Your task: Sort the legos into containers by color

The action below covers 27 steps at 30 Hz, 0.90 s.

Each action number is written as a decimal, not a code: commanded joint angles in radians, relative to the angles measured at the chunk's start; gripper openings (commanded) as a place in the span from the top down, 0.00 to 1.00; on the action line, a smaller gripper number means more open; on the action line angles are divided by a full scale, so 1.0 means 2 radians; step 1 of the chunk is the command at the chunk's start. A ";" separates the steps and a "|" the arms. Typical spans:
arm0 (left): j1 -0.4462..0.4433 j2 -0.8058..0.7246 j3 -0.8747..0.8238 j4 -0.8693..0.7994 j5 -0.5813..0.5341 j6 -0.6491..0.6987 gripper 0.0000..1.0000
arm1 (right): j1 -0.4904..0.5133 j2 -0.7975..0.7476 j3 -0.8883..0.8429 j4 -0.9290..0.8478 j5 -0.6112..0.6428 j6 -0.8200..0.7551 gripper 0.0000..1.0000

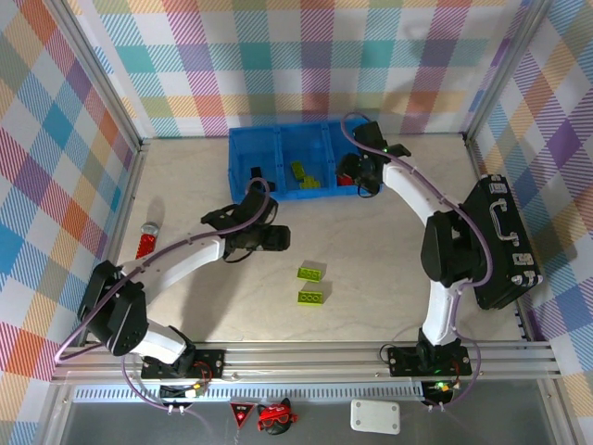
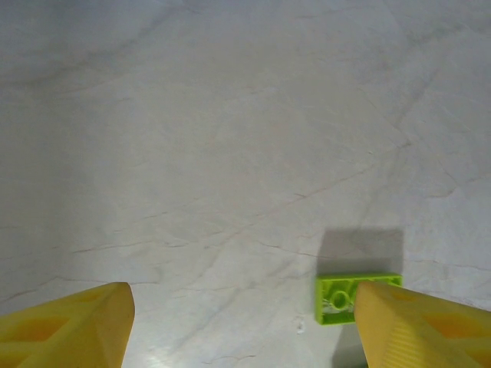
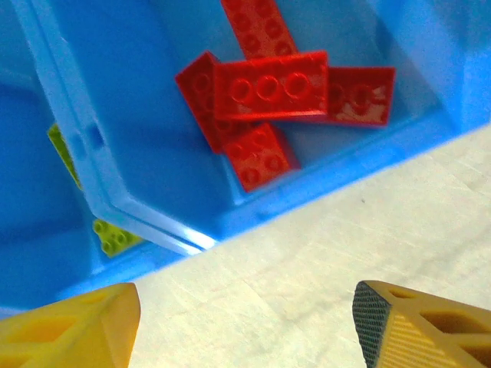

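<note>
Right gripper (image 3: pixel 245 333) hangs just on the near side of the blue bin (image 3: pixel 153 92), at the front wall of its right-end compartment, jaws spread wide with nothing between them. I read that as a drop done: the red legos (image 3: pixel 268 88) lie heaped in that compartment, overlapping, the way bricks land when let go rather than placed.

One compartment over, in the bin's middle section, there are lime legos (image 3: pixel 113 236), so the colours are split as the job wants. The bin's left-end compartment holds black pieces.

Left gripper (image 2: pixel 242 337) is out in front of the bin, well above the bare table (image 2: pixel 230 153), jaws open and empty too. Two loose lime bricks (image 1: pixel 311 273) lie on the table farther from the bin than that gripper, one just behind the other.

On the left wrist camera, one lime brick (image 2: pixel 337 300) peeks out beside the right-hand finger (image 2: pixel 422 330), not in the gap. My guess is I'm lining up for it and need to shift sideways until it sits between the fingers. Closing from here would only meet air.

The red glittery cylinder (image 1: pixel 146 243), well off to the bin's left, isn't mine to sort.
</note>
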 commanded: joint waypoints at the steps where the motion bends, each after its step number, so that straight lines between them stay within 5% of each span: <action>1: -0.029 0.024 0.028 -0.027 -0.006 -0.024 0.23 | -0.003 -0.033 -0.028 -0.005 0.001 -0.020 0.25; 15: -0.119 0.130 0.090 -0.050 -0.025 -0.054 0.21 | -0.043 -0.132 -0.130 -0.005 0.009 -0.037 0.24; 27: -0.138 0.193 0.100 -0.049 -0.010 -0.081 0.21 | -0.061 -0.174 -0.173 -0.005 0.009 -0.041 0.24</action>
